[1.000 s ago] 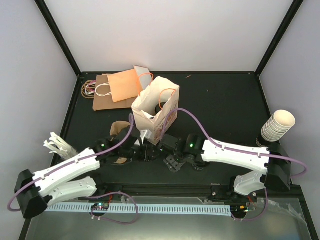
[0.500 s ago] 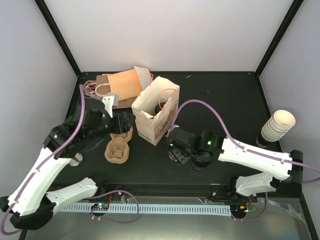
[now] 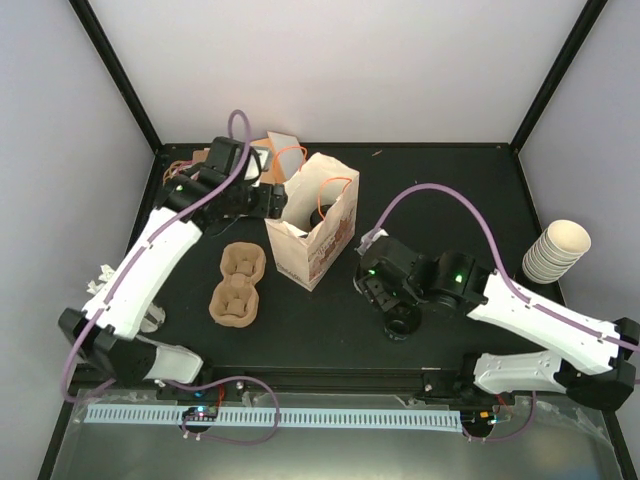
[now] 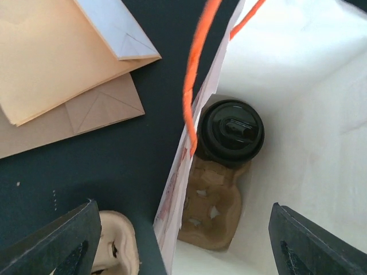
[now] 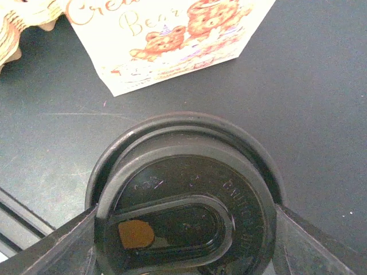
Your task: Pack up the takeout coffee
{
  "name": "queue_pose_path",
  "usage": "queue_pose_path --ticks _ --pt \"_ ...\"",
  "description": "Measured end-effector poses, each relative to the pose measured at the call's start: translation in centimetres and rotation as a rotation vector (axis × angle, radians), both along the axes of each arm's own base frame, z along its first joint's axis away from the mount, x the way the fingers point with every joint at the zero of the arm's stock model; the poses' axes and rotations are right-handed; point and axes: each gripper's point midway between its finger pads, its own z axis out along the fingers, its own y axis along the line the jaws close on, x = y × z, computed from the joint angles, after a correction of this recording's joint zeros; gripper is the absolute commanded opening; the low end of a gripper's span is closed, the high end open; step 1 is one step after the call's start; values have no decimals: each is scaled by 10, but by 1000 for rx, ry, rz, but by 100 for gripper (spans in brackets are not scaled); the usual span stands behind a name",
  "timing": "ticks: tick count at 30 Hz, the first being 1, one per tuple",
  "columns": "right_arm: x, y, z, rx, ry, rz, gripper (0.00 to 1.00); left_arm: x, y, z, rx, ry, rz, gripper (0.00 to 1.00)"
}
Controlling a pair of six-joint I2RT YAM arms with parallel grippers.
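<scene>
Only the black lid of the takeout coffee (image 5: 186, 212) shows, right under the right wrist camera. My right gripper (image 5: 186, 240) is shut on it, a finger pressing each side of the rim, just right of the printed white paper bag (image 3: 315, 235). From above, the right gripper (image 3: 398, 310) covers most of that cup (image 3: 403, 325). My left gripper (image 4: 183, 252) stands open over the bag's left wall (image 4: 189, 166), holding nothing. Inside the bag, another black-lidded cup (image 4: 230, 132) sits in a brown pulp carrier (image 4: 215, 200).
A second pulp carrier (image 3: 236, 285) lies on the table left of the bag. Flat orange and brown paper bags (image 4: 51, 63) lie at the back left. A tall stack of cream cups (image 3: 555, 250) stands at the right edge. The bag's orange handle (image 4: 198, 69) hangs across the left wrist view.
My left arm swung from the near left up to the bag's left rim, its jaws spreading wider. My right arm drew back to the right, away from the bag, with the lidded cup.
</scene>
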Motion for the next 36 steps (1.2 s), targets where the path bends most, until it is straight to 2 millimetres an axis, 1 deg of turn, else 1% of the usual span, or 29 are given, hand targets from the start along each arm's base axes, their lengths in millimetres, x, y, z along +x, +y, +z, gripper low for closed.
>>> queue_pose_path --ticks 3,6,8,9,12,13,15,16,20,25,29,33,36 --pt "6 -6 3 0 -17 -24 75 13 -9 -16 19 30 -32 81" --pt "10 -8 0 -16 -16 -40 75 27 -17 -24 35 50 -55 79" --pt "11 -7 -1 -17 -13 -43 75 38 -23 -28 45 58 -62 74" --pt "11 -7 0 -14 -14 -44 74 42 -25 -30 49 63 -64 70" --pt "11 -6 6 16 -28 -42 74 52 -30 -36 70 90 -69 42" --pt "11 -7 9 23 -32 -40 74 56 -31 -38 80 99 -70 30" --pt "11 -8 16 29 -42 -37 74 61 -33 -40 88 109 -72 8" --pt "12 -8 21 35 -48 -37 74 61 -33 -41 93 112 -79 3" --pt "15 -11 50 70 -89 -48 74 58 -33 -44 116 118 -109 1" --pt "20 -22 78 94 -133 -87 74 51 -32 -40 122 104 -145 1" --pt "31 -34 102 95 -178 -143 74 33 -33 -35 99 101 -201 1" --pt "48 -45 127 89 -234 -205 74 13 -37 -30 56 100 -265 1" --pt "59 -54 141 74 -276 -252 73 -3 -38 -25 29 101 -305 2"
